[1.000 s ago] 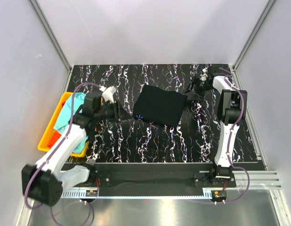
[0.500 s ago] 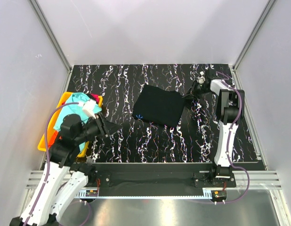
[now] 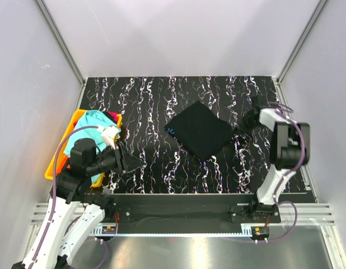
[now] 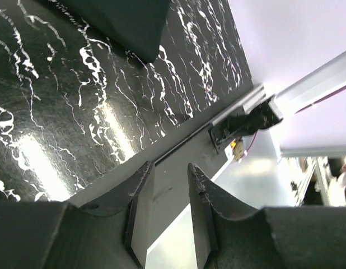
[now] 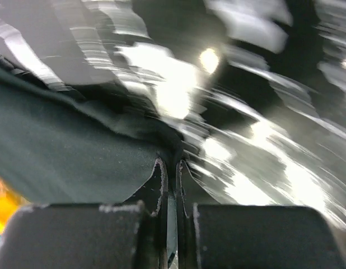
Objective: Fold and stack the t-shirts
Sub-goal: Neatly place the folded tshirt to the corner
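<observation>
A folded black t-shirt (image 3: 198,130) lies as a tilted square on the middle of the marbled table. My right gripper (image 3: 244,124) is at its right corner, and the blurred right wrist view shows that gripper (image 5: 172,165) shut on a pinch of the black t-shirt (image 5: 66,151). My left gripper (image 3: 138,162) hovers high near the table's front left, well away from the shirt. In the left wrist view it (image 4: 168,188) stands open with nothing between its fingers, the black t-shirt (image 4: 122,22) far ahead. A turquoise t-shirt (image 3: 90,120) and an orange-red one (image 3: 112,116) lie in the bin.
A yellow bin (image 3: 52,169) sits at the table's left edge, partly covered by my left arm. Grey walls close in the back and both sides. The metal rail (image 4: 246,120) with the arm bases runs along the table's near edge.
The right gripper closed on the black shirt's right corner and dragged it right and nearer, turning the shirt. The left arm drew back from the shirt to the front left.
</observation>
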`<state>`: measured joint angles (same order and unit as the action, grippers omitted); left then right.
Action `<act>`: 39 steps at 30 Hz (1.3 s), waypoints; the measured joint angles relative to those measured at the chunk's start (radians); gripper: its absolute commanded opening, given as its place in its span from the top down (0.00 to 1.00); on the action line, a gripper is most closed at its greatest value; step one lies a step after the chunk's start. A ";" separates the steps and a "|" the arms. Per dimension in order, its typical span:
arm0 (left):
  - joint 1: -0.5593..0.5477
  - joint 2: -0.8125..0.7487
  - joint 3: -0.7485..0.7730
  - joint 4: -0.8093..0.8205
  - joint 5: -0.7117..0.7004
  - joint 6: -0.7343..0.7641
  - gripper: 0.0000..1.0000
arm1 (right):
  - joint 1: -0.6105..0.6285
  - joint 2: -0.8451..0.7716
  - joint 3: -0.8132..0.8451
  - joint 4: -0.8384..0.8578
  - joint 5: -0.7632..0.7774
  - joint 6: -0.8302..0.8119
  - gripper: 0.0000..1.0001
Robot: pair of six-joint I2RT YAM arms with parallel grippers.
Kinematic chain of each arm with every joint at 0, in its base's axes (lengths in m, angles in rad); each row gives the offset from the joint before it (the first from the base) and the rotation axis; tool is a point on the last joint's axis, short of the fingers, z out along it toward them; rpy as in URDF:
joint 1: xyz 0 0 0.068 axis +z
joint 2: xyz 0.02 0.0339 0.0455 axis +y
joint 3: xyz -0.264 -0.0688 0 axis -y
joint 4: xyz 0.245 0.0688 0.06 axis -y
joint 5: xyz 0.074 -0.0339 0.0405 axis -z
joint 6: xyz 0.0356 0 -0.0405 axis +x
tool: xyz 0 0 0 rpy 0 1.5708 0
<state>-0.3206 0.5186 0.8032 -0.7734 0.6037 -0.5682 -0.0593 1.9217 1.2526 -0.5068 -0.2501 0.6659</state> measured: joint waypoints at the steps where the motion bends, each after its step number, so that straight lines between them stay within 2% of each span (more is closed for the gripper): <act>1: 0.000 -0.001 0.005 -0.005 0.011 0.018 0.65 | -0.016 -0.057 -0.054 -0.013 0.049 0.032 1.00; 5: -0.016 -0.002 0.012 -0.012 0.039 0.060 0.65 | -0.134 -0.251 -0.235 -0.051 0.197 0.123 1.00; 7: -0.042 0.000 0.020 -0.022 0.045 0.074 0.65 | -0.235 -0.338 -0.306 -0.074 0.249 0.144 1.00; 10: -0.089 0.010 0.044 -0.027 0.050 0.090 0.65 | -0.386 -0.444 -0.370 -0.106 0.322 0.134 1.00; 12: -0.119 0.022 0.055 -0.023 0.053 0.097 0.65 | -0.438 -0.476 -0.372 -0.130 0.366 0.095 1.00; 16: -0.154 0.043 0.055 -0.019 0.054 0.101 0.65 | -0.468 -0.481 -0.360 -0.167 0.414 0.018 1.00; 21: -0.194 0.069 0.055 -0.018 0.055 0.103 0.65 | -0.519 -0.500 -0.347 -0.228 0.472 -0.003 1.00; 31: -0.260 0.119 0.091 -0.022 0.052 0.129 0.65 | -0.689 -0.736 -0.422 -0.273 0.628 -0.007 1.00; 39: -0.291 0.119 0.108 -0.045 0.044 0.156 0.65 | -0.735 -0.760 -0.429 -0.299 0.678 -0.003 1.00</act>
<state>-0.6113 0.6380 0.9108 -0.8188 0.6476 -0.4118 -0.7940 1.1614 0.8238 -0.8055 0.4274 0.6628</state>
